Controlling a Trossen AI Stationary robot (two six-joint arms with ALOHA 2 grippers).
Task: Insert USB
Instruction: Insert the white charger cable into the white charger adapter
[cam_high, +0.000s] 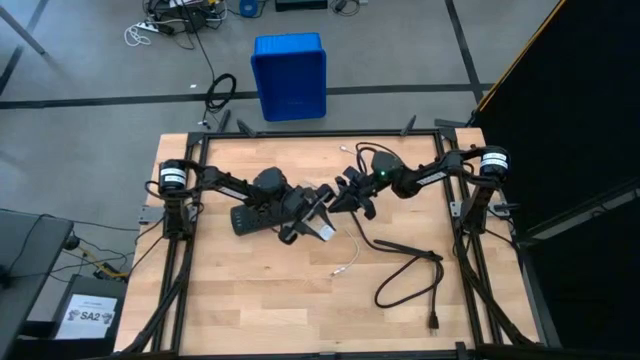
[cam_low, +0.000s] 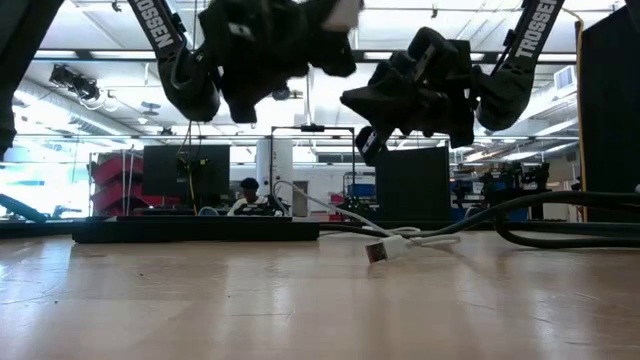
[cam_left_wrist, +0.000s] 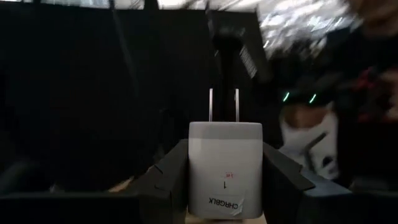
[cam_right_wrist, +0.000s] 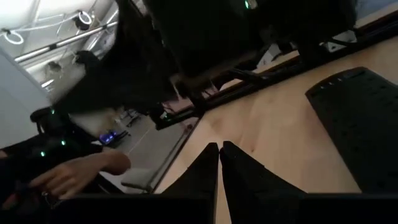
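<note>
The thin white USB cable (cam_high: 352, 247) lies slack on the table near its middle. One plug (cam_low: 378, 252) rests flat on the wood and no gripper touches it. My left gripper (cam_left_wrist: 225, 186) hovers above the table's middle, shut on a white charger block (cam_left_wrist: 225, 165). My right gripper (cam_right_wrist: 219, 155) hangs close to the right of it (cam_high: 347, 196), lifted, shut and holding nothing. The black power strip (cam_high: 250, 218) lies under the left arm. My left gripper pinches the white charger block by its two side faces (cam_left_wrist: 194, 168), one finger (cam_left_wrist: 168, 180) on each side. The block is lifted clear of the table (cam_low: 345, 10). Its two metal prongs (cam_left_wrist: 224, 104) point up, across the line of the fingers.
A thick black cord (cam_high: 410, 268) loops across the table's right near part and ends in a plug (cam_high: 435, 320). A blue bin (cam_high: 290, 75) stands on the floor beyond the far edge. A person (cam_low: 245, 195) sits far behind the table.
</note>
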